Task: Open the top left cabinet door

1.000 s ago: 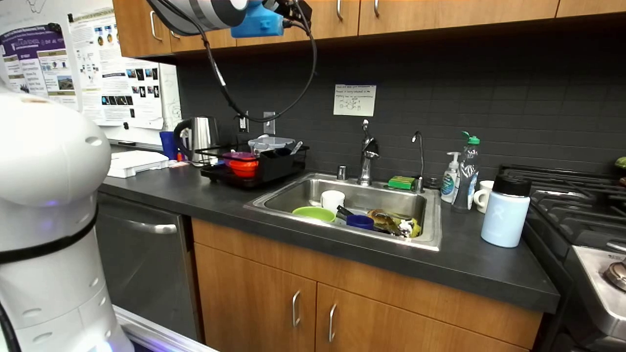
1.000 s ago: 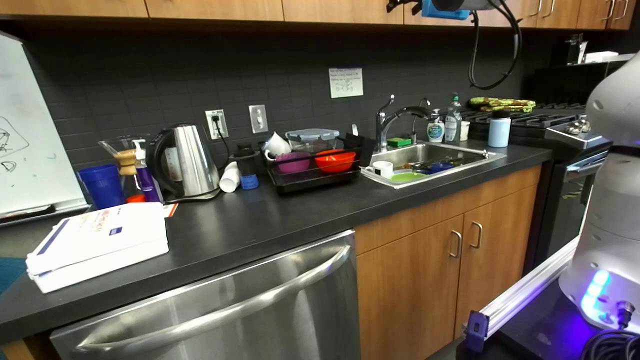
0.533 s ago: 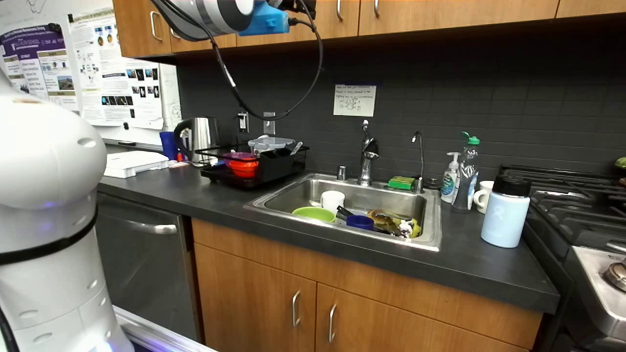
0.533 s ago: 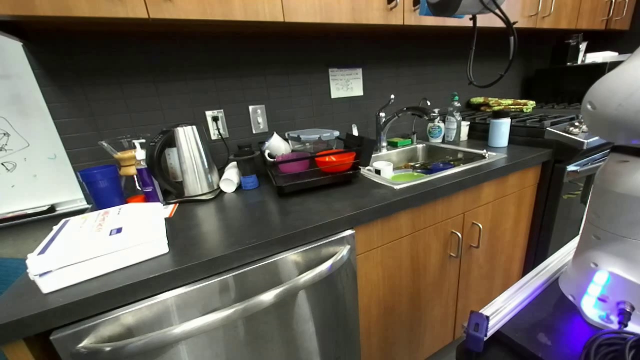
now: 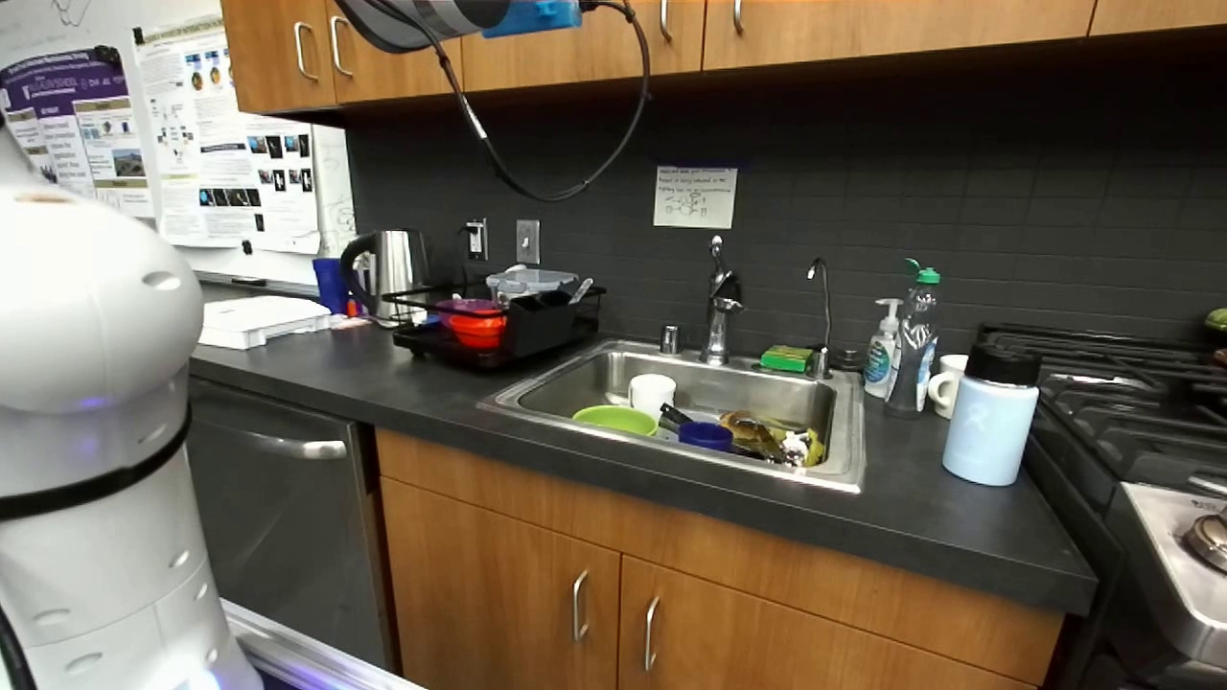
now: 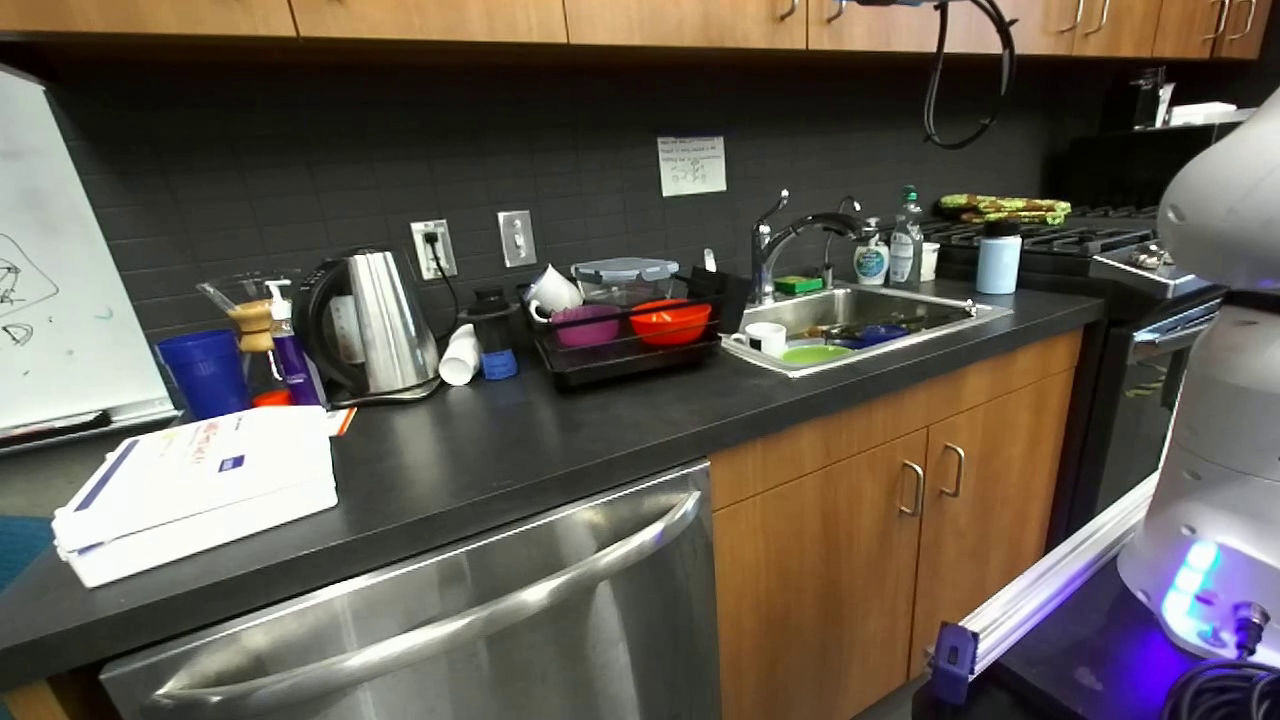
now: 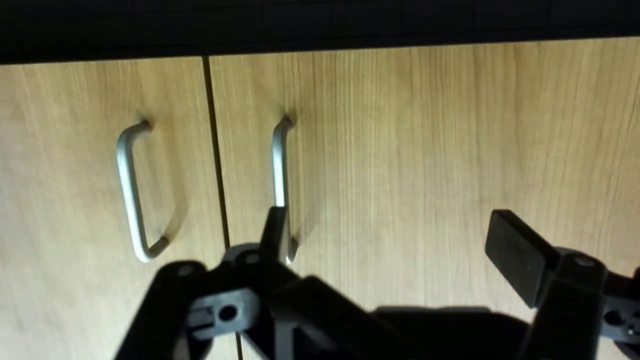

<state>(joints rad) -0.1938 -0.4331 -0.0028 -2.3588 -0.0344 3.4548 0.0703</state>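
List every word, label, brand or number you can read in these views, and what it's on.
"ALLEN SCHOOL", faint, on the purple-headed poster; its smaller text is unreadable.
White poster: too small to read.
Wall note: handwriting too blurred.
Pump soap bottle and green-capped bottle: labels too blurred.
White box: red print too blurred.
Stove panel: marking too small to read.
Cabinet doors in the wrist view: none visible.

- Dark countertop (image 6: 600, 430), crossing the frame in both exterior views.
- White case (image 6: 200, 490), lower left in an exterior view.
- Blue cup (image 6: 205, 370), left there, seemingly on the countertop; its foot is hidden.
- Black dish rack (image 6: 640, 362), centre.
- Pale-blue bottle (image 5: 990, 431), right in an exterior view.
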